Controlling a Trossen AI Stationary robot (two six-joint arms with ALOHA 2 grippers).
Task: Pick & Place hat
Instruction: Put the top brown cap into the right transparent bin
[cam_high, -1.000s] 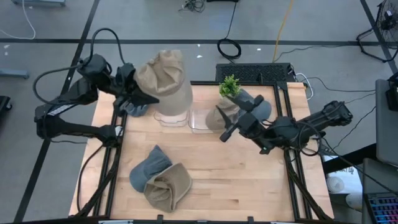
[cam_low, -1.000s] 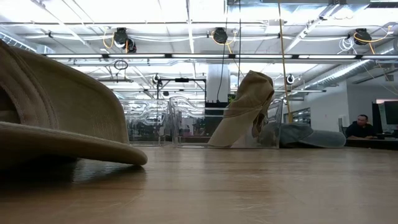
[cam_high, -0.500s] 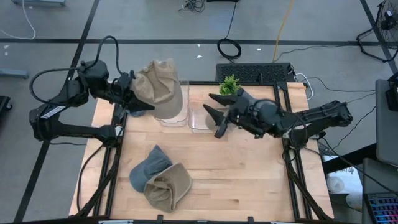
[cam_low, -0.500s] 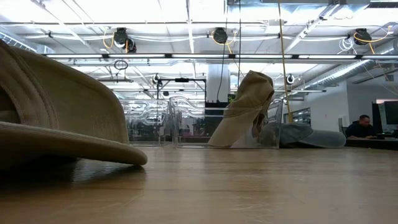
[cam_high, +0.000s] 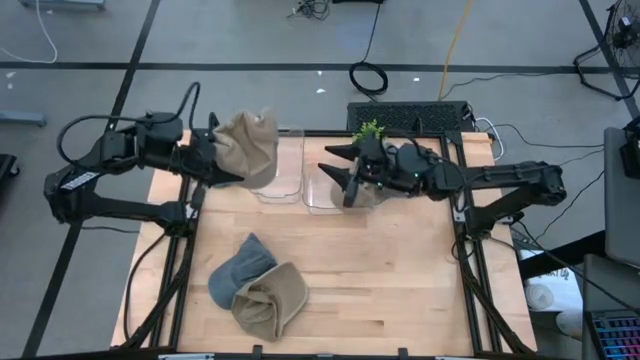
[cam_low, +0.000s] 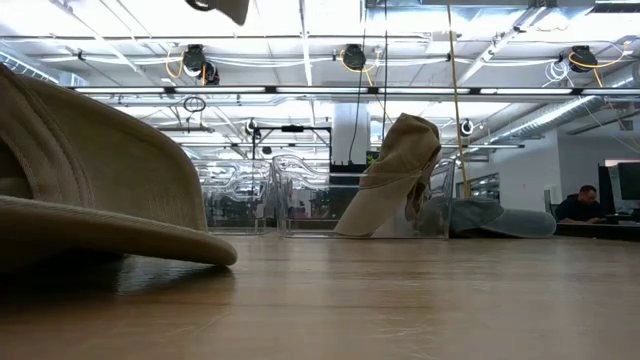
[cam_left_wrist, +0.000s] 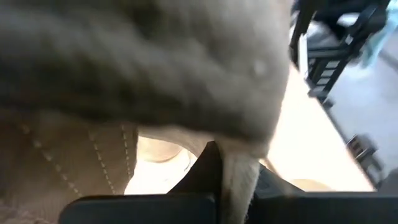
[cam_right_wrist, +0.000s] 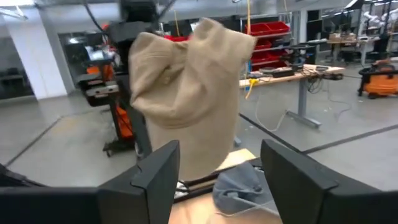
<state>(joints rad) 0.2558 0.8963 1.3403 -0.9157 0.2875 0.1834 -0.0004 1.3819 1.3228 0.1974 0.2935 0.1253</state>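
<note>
A tan hat (cam_high: 246, 145) hangs in the air over the far-left clear bin (cam_high: 280, 178), with my left gripper (cam_high: 208, 163) shut on it. In the right wrist view the same hat (cam_right_wrist: 186, 93) hangs straight ahead. My right gripper (cam_high: 338, 175) is open over the second clear bin (cam_high: 322, 195). It points toward the table's left, at the hat, with a gap between them. A blue-grey hat (cam_high: 238, 270) and another tan hat (cam_high: 268, 300) lie on the near part of the table. My left gripper pinches a hanging edge of the hat's tan cloth (cam_left_wrist: 239, 180) between its two fingers (cam_left_wrist: 205, 169). It comes at the hat from the table's left. The hat is lifted clear and droops beside and below the fingers, its crown crumpled.
A small green plant (cam_high: 370, 133) stands at the far edge behind my right arm. In the low view a tan hat (cam_low: 392, 180) leans in a clear bin, and a grey hat (cam_low: 490, 216) lies beside it. Bare wood (cam_high: 380, 280) spreads across the near right.
My left gripper has sunk and drawn back a little toward the table's left, tipping as it went. The tan hat has come lower over the bin. My right gripper has swung toward the far edge and the left, rolling its wrist, and now points at the hat.
</note>
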